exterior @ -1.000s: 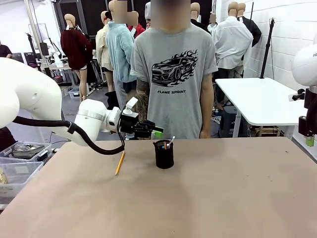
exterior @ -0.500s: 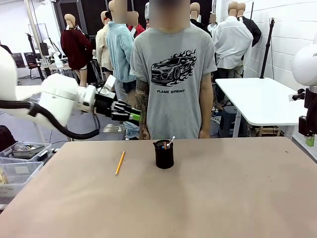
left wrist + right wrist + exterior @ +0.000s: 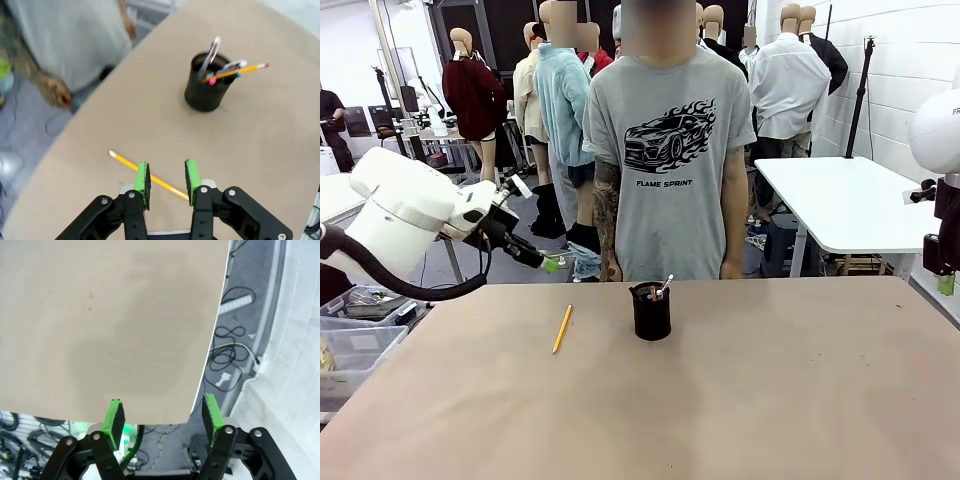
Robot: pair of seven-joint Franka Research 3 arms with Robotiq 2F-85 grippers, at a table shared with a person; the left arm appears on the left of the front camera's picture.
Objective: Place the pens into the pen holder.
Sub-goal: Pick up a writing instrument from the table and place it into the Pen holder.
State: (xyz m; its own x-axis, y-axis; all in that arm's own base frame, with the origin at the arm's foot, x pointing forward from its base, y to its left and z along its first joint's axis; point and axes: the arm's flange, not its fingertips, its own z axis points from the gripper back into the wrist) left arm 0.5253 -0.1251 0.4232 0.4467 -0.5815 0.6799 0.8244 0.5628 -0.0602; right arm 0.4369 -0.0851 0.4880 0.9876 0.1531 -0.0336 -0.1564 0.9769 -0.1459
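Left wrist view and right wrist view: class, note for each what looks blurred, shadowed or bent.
Left wrist view: the person is smeared, while the holder and the lying pencil look fairly sharp. Right wrist view: a soft dark shadow patch lies on the table, whose edge bows.

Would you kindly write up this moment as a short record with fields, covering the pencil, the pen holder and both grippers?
pencil: yellow, lying flat on the table, left of the pen holder
pen holder: black, upright, holding several pens
left gripper: raised off the table, jaws apart, nothing held
right gripper: by the table's edge, jaws wide, nothing held
person: stands at the far side
left to do: pencil not yet in the pen holder
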